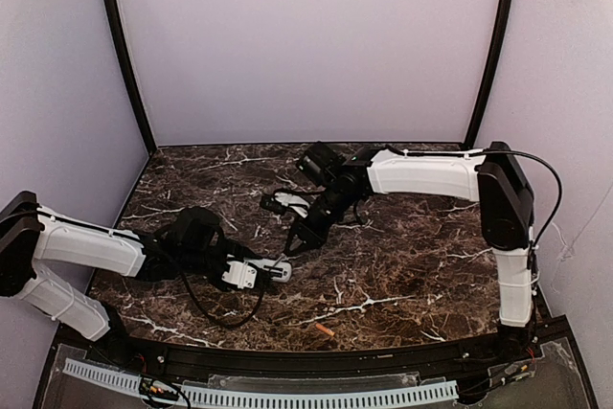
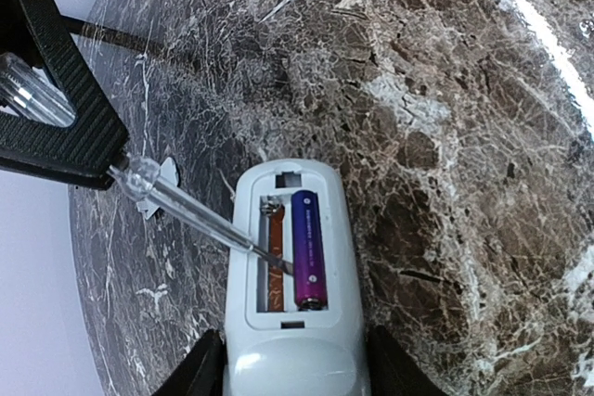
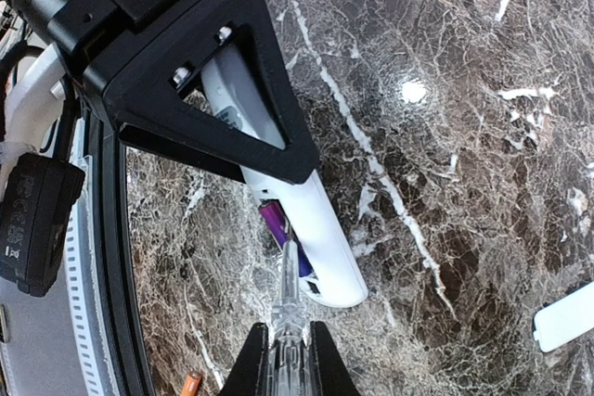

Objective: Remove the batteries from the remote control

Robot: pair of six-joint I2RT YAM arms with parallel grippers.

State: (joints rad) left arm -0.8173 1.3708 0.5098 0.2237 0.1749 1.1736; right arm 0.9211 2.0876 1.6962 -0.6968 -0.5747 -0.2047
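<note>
1. The left gripper (image 1: 257,273) sits at lower centre-left of the top view. Its jaws are clamped partway on the remote (image 2: 336,229), one finger on each long side at the near end.
2. The remote is held just above the marble table (image 1: 402,265) with its back face up. The battery bay is open.
3. In the left wrist view a purple battery (image 2: 308,249) lies in the right slot of the bay, along the remote's length. The slot left of it shows only a brown strip.
4. The right gripper (image 3: 288,350) is closed tight on a clear-handled screwdriver (image 2: 181,203). The handle is pinched between the fingers and the shaft points away from them, toward the remote.
5. The screwdriver enters the left wrist view from the upper left and slants down into the bay. Its metal tip is at the left edge of the purple battery and looks to be touching it.
6. An orange battery (image 1: 324,330) lies loose on the table at lower centre of the top view, near the front edge and well apart from the remote.
7. A small flat white cover (image 3: 566,317) lies on the table at the lower right edge of the right wrist view, apart from the remote.
</note>
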